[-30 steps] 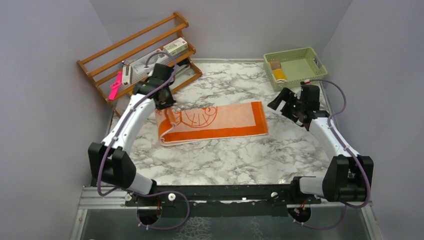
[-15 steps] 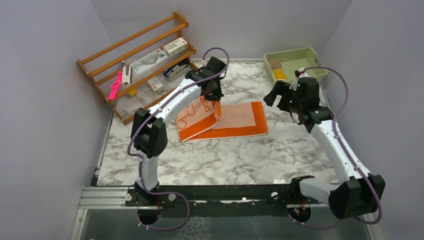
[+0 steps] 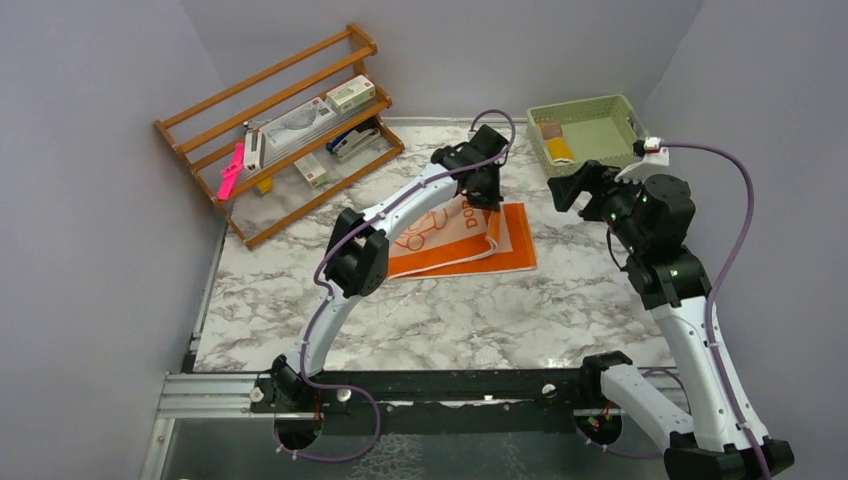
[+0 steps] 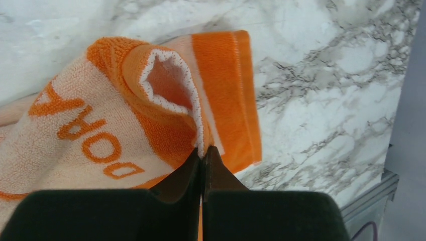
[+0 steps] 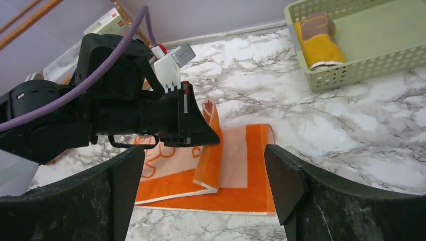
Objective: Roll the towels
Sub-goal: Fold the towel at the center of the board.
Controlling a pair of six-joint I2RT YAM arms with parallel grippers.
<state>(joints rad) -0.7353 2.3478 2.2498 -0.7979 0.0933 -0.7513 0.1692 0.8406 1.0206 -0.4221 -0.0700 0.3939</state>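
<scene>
The pale green slotted plastic basket (image 3: 640,128) stands at the far right corner of the white-and-grey marble tabletop (image 3: 450,320). A mustard-yellow towel (image 3: 558,150) lies rolled inside it against its left wall. The orange and pale peach towel with outline print and lettering (image 3: 520,250) lies on the tabletop left of the basket and nearer the arms, apart from it. The left gripper (image 3: 491,208), left of the basket's near-left corner, has its jaws pressed together on an edge of this orange towel. The pinched part is lifted and carried over toward the basket, so the lettered peach face curls above the layer beneath, whose orange-bordered end nearest the basket lies flat. The right gripper (image 3: 562,192) hangs in the air just in front of the basket's near-left corner, its fingers spread wide around nothing, facing the orange towel. A slatted wooden rack (image 3: 322,197) holding small boxes stands far to the left of the basket.
</scene>
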